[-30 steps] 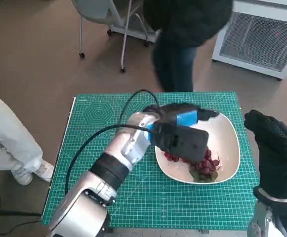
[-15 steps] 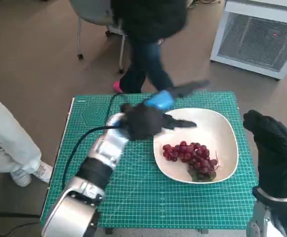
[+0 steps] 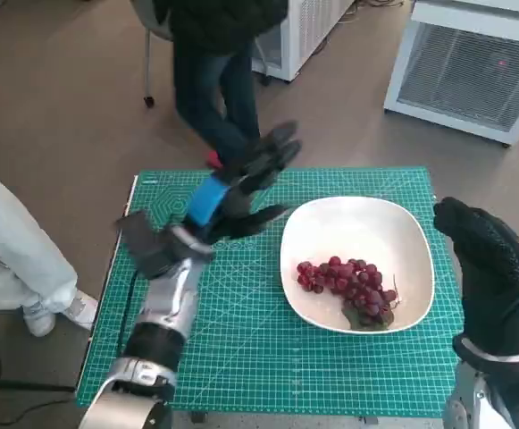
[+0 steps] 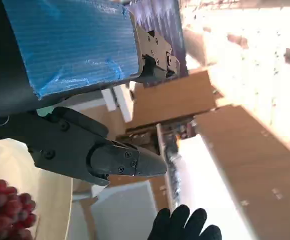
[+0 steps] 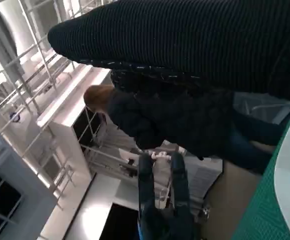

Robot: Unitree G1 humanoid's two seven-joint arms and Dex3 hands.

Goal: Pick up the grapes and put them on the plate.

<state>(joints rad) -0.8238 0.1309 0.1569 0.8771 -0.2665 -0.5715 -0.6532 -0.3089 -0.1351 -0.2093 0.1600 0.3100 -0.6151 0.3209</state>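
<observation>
A bunch of red grapes [image 3: 348, 284] lies in the white plate [image 3: 366, 219] on the right half of the green cutting mat [image 3: 241, 322]. My left hand [image 3: 241, 183] is raised over the mat's far left part, beside the plate, fingers spread and holding nothing. In the left wrist view the left hand [image 4: 80, 90] shows its blue tape, with the grapes [image 4: 2, 210] and the plate's rim [image 4: 55, 200] in a corner. My gloved right hand [image 3: 487, 268] hangs off the table's right edge, empty; in the right wrist view its glove [image 5: 194, 45] fills the upper part.
A person in dark clothes [image 3: 214, 54] stands just beyond the table's far edge. Another person's pale trouser leg and shoe [image 3: 18, 268] are at the left. A chair [image 3: 165, 27] and white appliances [image 3: 473, 63] stand on the brown floor behind.
My left hand has lifted off the plate and swung back to the left, leaving the grapes on the plate. The person behind the table has walked to the left.
</observation>
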